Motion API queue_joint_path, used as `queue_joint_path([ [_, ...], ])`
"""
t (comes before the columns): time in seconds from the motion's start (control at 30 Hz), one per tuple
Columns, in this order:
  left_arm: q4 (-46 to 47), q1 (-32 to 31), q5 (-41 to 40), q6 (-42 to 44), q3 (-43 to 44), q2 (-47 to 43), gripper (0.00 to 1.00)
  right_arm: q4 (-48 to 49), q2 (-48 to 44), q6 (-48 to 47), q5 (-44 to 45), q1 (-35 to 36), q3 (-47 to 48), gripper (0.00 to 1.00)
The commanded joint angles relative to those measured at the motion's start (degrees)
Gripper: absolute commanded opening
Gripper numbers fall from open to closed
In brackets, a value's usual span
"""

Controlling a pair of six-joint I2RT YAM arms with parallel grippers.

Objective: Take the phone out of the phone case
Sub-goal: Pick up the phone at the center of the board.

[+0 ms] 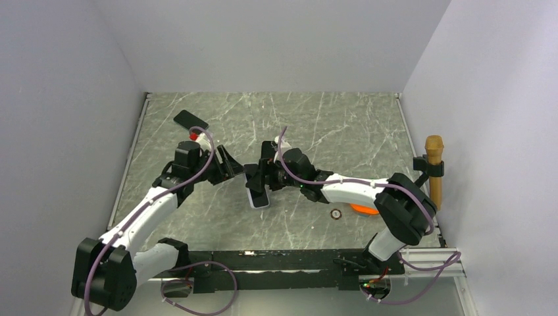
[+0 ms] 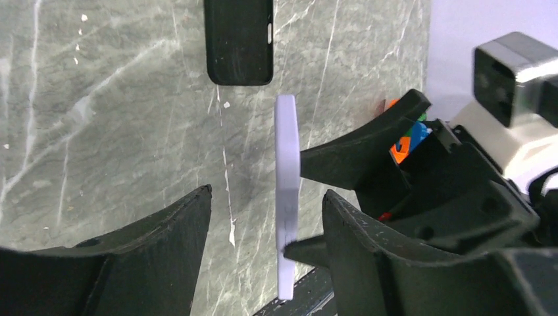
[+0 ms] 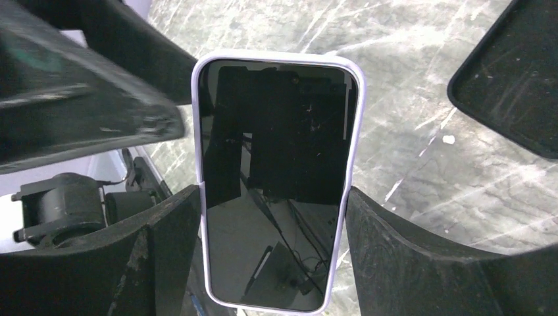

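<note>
While steadying phone case (image 2: 287,151) edge-on in the clamp of right gripper (image 3: 273,197), straddling it, untouched, with left gripper (image 2: 266,192) parted

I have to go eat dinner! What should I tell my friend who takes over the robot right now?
Right gripper: shut on the black-screened phone with a pale lilac rim.
Left gripper: open, straddling the phone's edge, not gripping.
Black phone case: lying on the grey marble table, apart from the phone.
Not done: phone may still have a case on.
Left: I cannot tell whether the lilac rim is another case; check it.
</note>
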Motion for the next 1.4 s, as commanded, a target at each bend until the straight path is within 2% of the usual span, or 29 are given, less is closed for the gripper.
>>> queue_joint_path([
  [0.0, 4.09, -2.36, -2.16, 0.11, 2.74, 3.02, 0.64, 5.5, -4.53, 0.58, 0.94, 1.33, 3.05, 0.0],
  [0.13, 5.57, -4.48, -2.33, -0.7, 3.48, 5.3, 0.53, 4.26, -5.81, 0.17, 2.12, 2.5, 3.39, 0.0],
  [0.23, 7.2, -5.74, -1.23, -1.33, 3.47, 6.19, 0.4, 2.82, -6.61, -0.45, 3.5, 3.3, 3.76, 0.0],
  [0.37, 8.28, -6.19, 1.78, -1.08, 4.29, 7.46, 0.09, -1.43, -6.9, -1.37, 4.78, 4.05, 4.99, 0.0],
  [0.4, 7.99, -6.19, 2.37, -0.49, 4.87, 7.77, 0.01, -2.77, -6.88, -1.62, 5.07, 4.07, 5.29, 0.1],
  [0.47, 6.73, -6.19, 3.31, 2.27, 6.35, 7.98, 0.0, -5.61, -7.13, -1.95, 5.6, 4.18, 5.12, 0.46],
  [0.5, 6.15, -6.19, 4.23, 4.51, 7.32, 8.22, 0.0, -7.4, -7.41, -2.53, 6.0, 4.19, 4.87, 0.82],
  [0.53, 4.58, -6.19, 5.4, 7.33, 8.65, 8.56, 0.0, -9.5, -8.13, -3.43, 7.05, 4.09, 4.36, 0.98],
  [0.57, 2.09, -6.19, 6.84, 10.48, 10.56, 9.17, 0.0, -11.34, -9.71, -4.61, 8.16, 4.08, 3.55, 1.0],
  [0.67, -4.84, -6.19, 13.19, 20.55, 15.58, 11.2, 0.0, -16.83, -14.41, -9.87, 9.76, 4.11, 1.05, 1.0],
  [0.8, -7.93, -6.25, 29.83, 29.32, 17.75, 12.53, 0.0, -27.67, -19.19, -16.01, 10.24, 3.29, 1.41, 1.0],
  [0.87, -8.66, -6.55, 38.23, 31.6, 18.33, 13.35, 0.0, -29.89, -21.23, -19.36, 3.05, 2.27, 1.63, 0.99],
  [0.97, -13.92, -8.25, 43.01, 36.88, 20.6, 13.91, 0.0, -31.14, -23.82, -22.64, -10.32, 0.41, 1.91, 0.93],
  [1.0, -14.83, -8.92, 44.16, 38.39, 21.15, 13.84, 0.0, -31.57, -24.34, -23.27, -14.06, -0.64, 2.25, 0.89],
  [1.07, -13.23, -10.15, 47.21, 38.12, 21.11, 13.44, 0.0, -31.71, -25.14, -23.73, -20.84, -3.49, 2.72, 0.72],
  [1.13, -10.78, -11.44, 49.74, 36.39, 20.73, 12.96, 0.0, -29.42, -25.77, -22.24, -27.88, -7.2, 1.92, 0.61],
  [1.2, -10.63, -12.96, 50.32, 36.85, 21.19, 12.78, 0.0, -26.31, -25.82, -20.99, -34.96, -9.56, 0.86, 0.56],
  [1.37, -11.58, -14.7, 50.41, 36.93, 22.28, 13.94, 0.0, -21.84, -22.61, -19.23, -44.1, -9.25, 1.01, 0.45],
])
